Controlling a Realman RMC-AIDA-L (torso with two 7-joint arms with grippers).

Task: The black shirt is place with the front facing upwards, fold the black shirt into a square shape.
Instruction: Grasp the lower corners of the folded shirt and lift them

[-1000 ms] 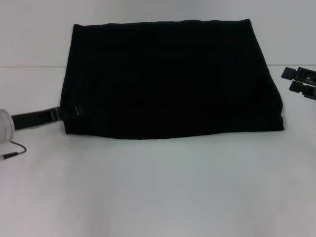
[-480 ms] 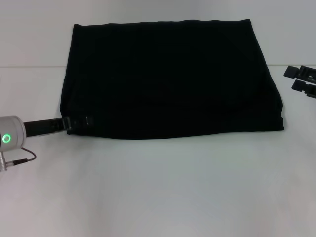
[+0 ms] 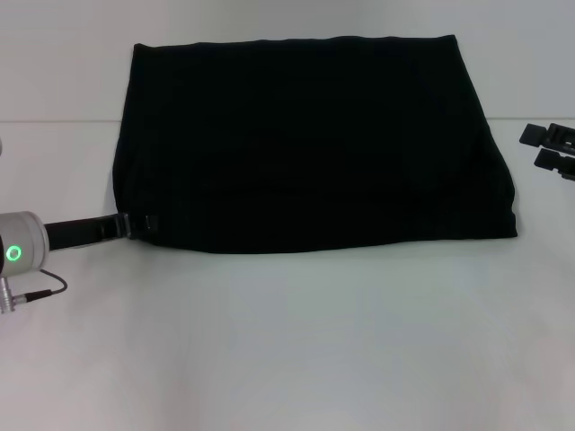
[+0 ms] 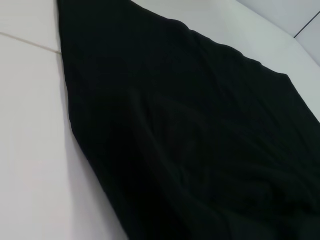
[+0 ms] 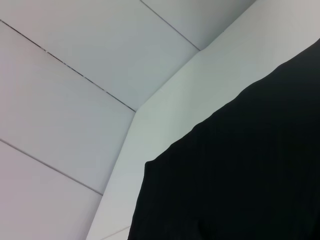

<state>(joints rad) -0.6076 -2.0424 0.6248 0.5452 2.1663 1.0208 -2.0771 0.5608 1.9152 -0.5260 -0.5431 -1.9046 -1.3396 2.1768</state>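
The black shirt [image 3: 305,144] lies folded into a flat, roughly rectangular shape on the white table [image 3: 287,341]. Its lettering and neck label are hidden. My left gripper [image 3: 139,224] reaches in from the left and touches the shirt's near-left corner, low on the table. My right gripper [image 3: 550,148] is open and empty, just off the shirt's right edge. The shirt fills much of the left wrist view [image 4: 200,140] and the lower part of the right wrist view [image 5: 240,180].
White table surface surrounds the shirt, with wide bare room in front of it. A pale wall [image 5: 75,75] with panel seams stands behind the table. A thin cable [image 3: 40,292] hangs from my left wrist near the table's left side.
My left gripper has slid along the shirt's left edge to its near-left corner, with the arm coming further into view. My right gripper has drifted slightly right, away from the shirt.
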